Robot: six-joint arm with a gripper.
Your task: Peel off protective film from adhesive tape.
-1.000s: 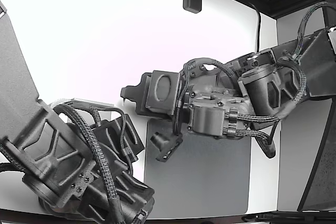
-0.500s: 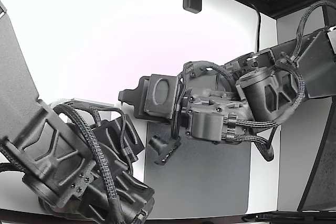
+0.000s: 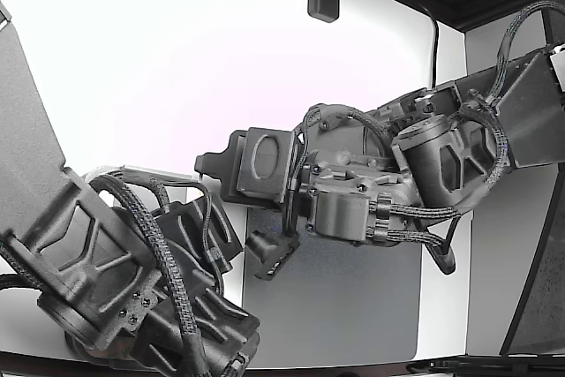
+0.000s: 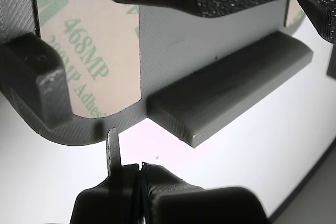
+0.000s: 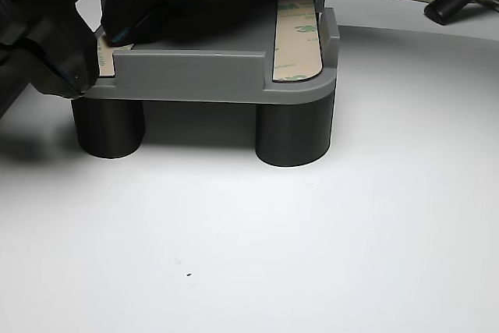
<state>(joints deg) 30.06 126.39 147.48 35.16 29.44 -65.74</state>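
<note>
In the exterior view, two arms are seen; one arm [image 3: 415,183] is stretched level above the grey mat [image 3: 344,297].

In the wrist view, the tool [image 4: 140,174] is held pinched together just beside the grey part [image 4: 210,45], whose film-covered tape [image 4: 92,56] reads "468MP".

In the other view, two taped strips are counted on the part [image 5: 210,76], standing on the table [image 5: 257,247].

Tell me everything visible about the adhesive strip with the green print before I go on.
The adhesive strip is a tan liner with green 468MP lettering, lying flat in a recess of the grey printed part, its end rounded to match the part's corner. A raised post stands beside it. The end effector, tips together, sits just off the part's edge, not touching the strip.
</note>
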